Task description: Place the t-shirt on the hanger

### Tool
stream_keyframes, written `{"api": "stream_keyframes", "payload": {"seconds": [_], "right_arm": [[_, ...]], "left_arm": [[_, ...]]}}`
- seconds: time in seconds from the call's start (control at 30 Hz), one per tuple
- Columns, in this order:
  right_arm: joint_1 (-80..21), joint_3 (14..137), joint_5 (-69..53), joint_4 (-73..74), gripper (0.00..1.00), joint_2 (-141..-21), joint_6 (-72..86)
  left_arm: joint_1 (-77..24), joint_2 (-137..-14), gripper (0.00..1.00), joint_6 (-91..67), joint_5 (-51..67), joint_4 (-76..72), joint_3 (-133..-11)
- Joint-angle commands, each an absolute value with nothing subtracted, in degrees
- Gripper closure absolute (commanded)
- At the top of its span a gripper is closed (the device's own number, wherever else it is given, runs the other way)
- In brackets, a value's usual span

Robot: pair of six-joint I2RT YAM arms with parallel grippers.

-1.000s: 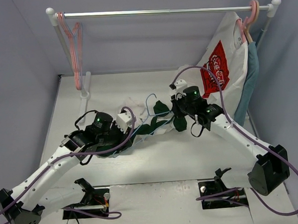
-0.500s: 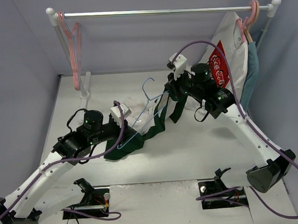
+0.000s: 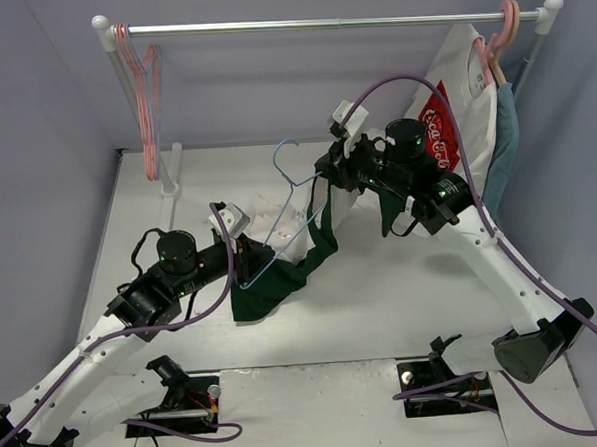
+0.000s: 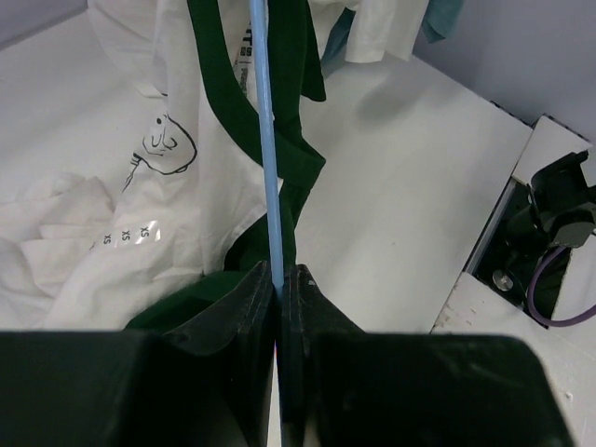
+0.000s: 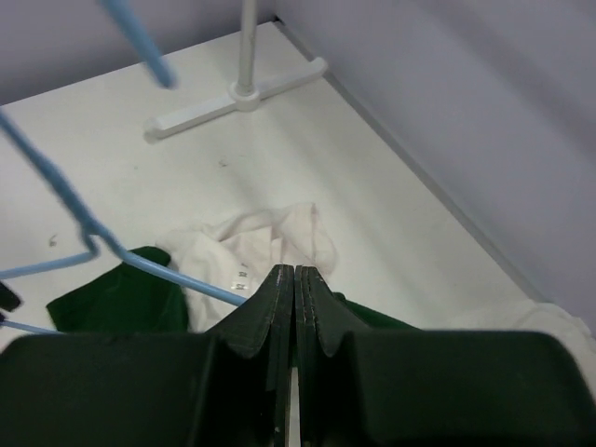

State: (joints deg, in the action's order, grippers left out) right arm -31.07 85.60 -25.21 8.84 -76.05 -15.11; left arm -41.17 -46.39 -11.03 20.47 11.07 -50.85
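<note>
The light-blue wire hanger (image 3: 283, 209) is held up at a slant, hook (image 3: 285, 149) uppermost. My left gripper (image 3: 242, 256) is shut on its lower end; in the left wrist view the blue wire (image 4: 267, 140) runs up out of the shut gripper (image 4: 277, 279). The dark green t-shirt (image 3: 281, 274) hangs draped along the hanger, its lower part resting on the table. My right gripper (image 3: 328, 174) is shut on the t-shirt's upper edge beside the hanger's top. In the right wrist view green cloth (image 5: 112, 298) shows below the shut gripper (image 5: 294, 272), with the hanger wire (image 5: 56, 186) at left.
A clothes rail (image 3: 318, 24) crosses the back, with pink hangers at its left (image 3: 151, 91) and right (image 3: 508, 22). A white t-shirt with a red logo (image 3: 443, 116) and a teal garment (image 3: 501, 163) hang at right. A white garment (image 3: 273, 207) lies on the table. The rack foot (image 5: 237, 93) stands nearby.
Both arms have risen. The hanger has been raised higher with its hook now pointing up. The t-shirt has been lifted and now hangs along it.
</note>
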Motion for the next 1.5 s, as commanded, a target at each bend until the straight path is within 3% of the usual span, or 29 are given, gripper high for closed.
{"api": "stream_keyframes", "payload": {"seconds": [0.0,0.5,0.6,0.83,1.07,1.47], "right_arm": [[-34.3,82.9,-29.6,0.6,1.0,-74.2,-12.4],[-37.9,80.8,-25.3,-0.9,1.0,-72.9,-10.8],[-37.9,82.0,-24.7,1.8,0.92,-73.9,-10.9],[-37.5,86.6,-22.6,8.4,0.56,-73.4,-12.4],[-32.3,86.7,-23.3,15.4,0.46,-71.1,-17.3],[-20.1,83.6,-29.6,26.5,0.42,-73.3,-34.3]], "left_arm": [[-41.5,-47.0,1.0,-15.5,19.7,-3.6,-48.8],[-41.7,-51.6,1.0,-23.6,18.4,-30.2,-37.0],[-41.8,-52.3,1.0,-24.4,19.6,-38.1,-33.4],[-41.9,-53.3,1.0,-23.4,19.5,-41.7,-29.5],[-41.8,-52.5,1.0,-20.7,20.7,-39.4,-29.1],[-41.8,-51.3,1.0,-20.6,21.4,-39.1,-27.9]]}}
